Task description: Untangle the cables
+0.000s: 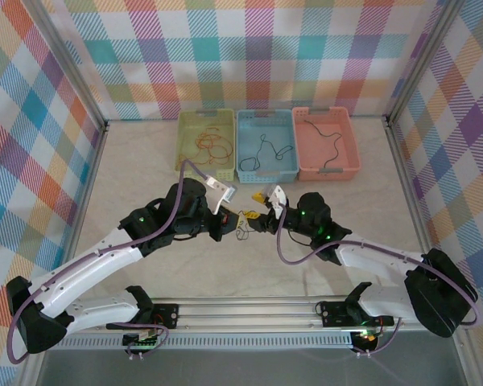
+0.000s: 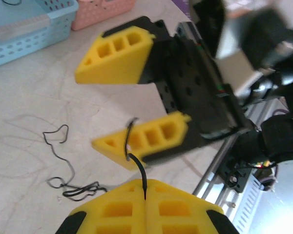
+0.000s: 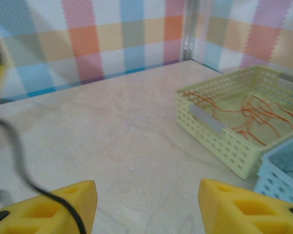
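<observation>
My left gripper (image 2: 145, 187) is shut on the end of a thin black cable (image 2: 139, 170), which rises from the seam between its yellow fingers. Just beyond it my right gripper (image 2: 132, 100) stands open, and the strand curls against its lower finger (image 2: 151, 139). More black cable (image 2: 63, 161) lies in loose loops on the table to the left. In the right wrist view the right gripper (image 3: 146, 207) has bare table between its fingers, and a black cable (image 3: 19, 161) drapes over the left finger (image 3: 63, 209). From above, both grippers (image 1: 240, 215) (image 1: 262, 207) meet over the small tangle (image 1: 243, 229).
Three baskets stand at the back: a green one (image 1: 183, 145) holding orange cables (image 1: 213, 145), a blue one (image 1: 267, 175) and a pink one (image 1: 328, 170), each with a black cable. The green basket (image 3: 219, 131) is ahead to the left of the right gripper. Checked walls enclose the table.
</observation>
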You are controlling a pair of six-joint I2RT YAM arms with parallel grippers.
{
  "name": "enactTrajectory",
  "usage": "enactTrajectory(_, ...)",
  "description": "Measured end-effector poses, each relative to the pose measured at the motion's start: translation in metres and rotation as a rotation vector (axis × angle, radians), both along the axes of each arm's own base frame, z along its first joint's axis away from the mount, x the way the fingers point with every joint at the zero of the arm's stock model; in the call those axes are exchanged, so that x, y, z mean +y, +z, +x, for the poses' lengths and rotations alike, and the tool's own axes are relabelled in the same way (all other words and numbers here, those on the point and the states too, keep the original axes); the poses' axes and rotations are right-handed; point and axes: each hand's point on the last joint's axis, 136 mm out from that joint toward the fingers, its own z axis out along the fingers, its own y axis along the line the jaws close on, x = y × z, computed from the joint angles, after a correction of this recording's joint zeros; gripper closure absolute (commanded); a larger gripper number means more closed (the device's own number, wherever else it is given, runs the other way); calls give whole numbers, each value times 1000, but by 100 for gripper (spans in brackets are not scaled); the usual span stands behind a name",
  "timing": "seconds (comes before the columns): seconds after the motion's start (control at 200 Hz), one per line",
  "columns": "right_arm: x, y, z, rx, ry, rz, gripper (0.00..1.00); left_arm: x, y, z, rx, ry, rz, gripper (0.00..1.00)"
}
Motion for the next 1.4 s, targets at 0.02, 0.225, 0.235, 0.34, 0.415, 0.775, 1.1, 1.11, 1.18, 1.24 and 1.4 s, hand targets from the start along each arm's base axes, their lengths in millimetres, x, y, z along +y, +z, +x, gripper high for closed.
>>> enactTrajectory(0.02,-1,-1,3,2,-16,-3,44,-1,0,-1,5,-6,-4,100)
enactTrajectory(0.225,-5,-6,31,35,-156,-19,46,-7,5,-16,49,-77,-48,100)
enactTrajectory(0.235,-5,-6,33,37,-163,-19,46,-8,6,-17,51,-80,-51,100)
enactTrajectory(0.34,-9,-14,45,54,-224,-36,47,-7,14,-24,56,-101,-83,100)
enactTrajectory(0.415,-13,-24,52,73,-262,-57,47,-3,24,-28,40,-102,-106,100)
enactTrajectory(0.775,-69,-52,93,187,-530,-96,47,35,77,-48,-97,-55,-208,100)
enactTrajectory(1.1,-103,-61,109,280,-664,-46,49,49,85,-48,-133,-6,-210,100)
enactTrajectory(1.11,-104,-61,110,284,-668,-44,49,49,85,-48,-133,-5,-209,100)
enactTrajectory(1.18,-112,-63,112,307,-693,-35,50,49,82,-48,-126,-3,-201,100)
enactTrajectory(1.24,-121,-66,115,326,-723,-28,50,51,81,-50,-119,-3,-200,100)
enactTrajectory(1.4,-140,-72,120,368,-794,-16,54,57,87,-60,-112,-13,-229,100)
